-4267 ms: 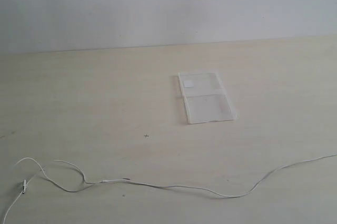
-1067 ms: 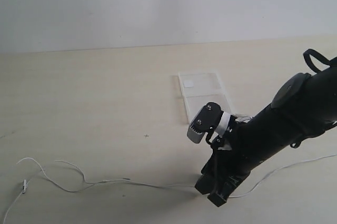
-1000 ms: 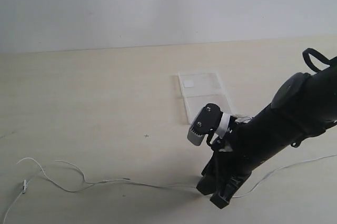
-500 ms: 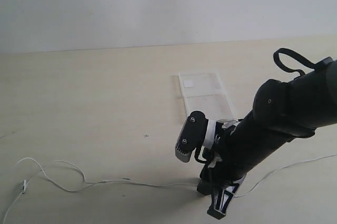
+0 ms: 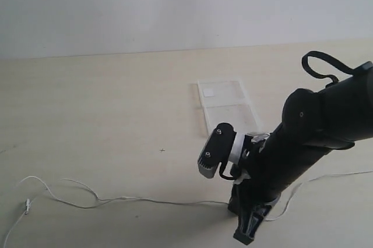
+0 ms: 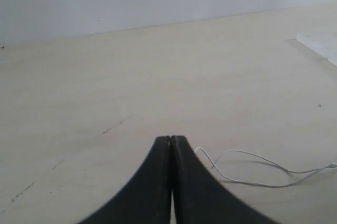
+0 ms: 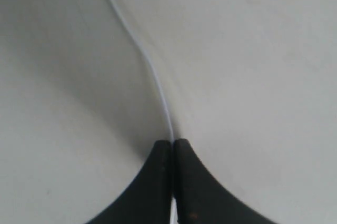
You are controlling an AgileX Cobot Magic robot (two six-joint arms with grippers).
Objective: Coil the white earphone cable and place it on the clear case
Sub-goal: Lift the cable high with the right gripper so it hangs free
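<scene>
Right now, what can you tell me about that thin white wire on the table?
The white earphone cable is very thin and uncoiled, lying in loose waves across the table, apart from the clear case. A small piece sits near its left end. The right gripper is shut on it partway along.

Soft, flat light, washed out and grainy. My right gripper (image 5: 248, 235) casts a faint shadow on the table (image 5: 87, 96) beneath. Close up, my fingers (image 7: 152, 182) blur black against the white earphone cable (image 7: 149, 63).
</scene>
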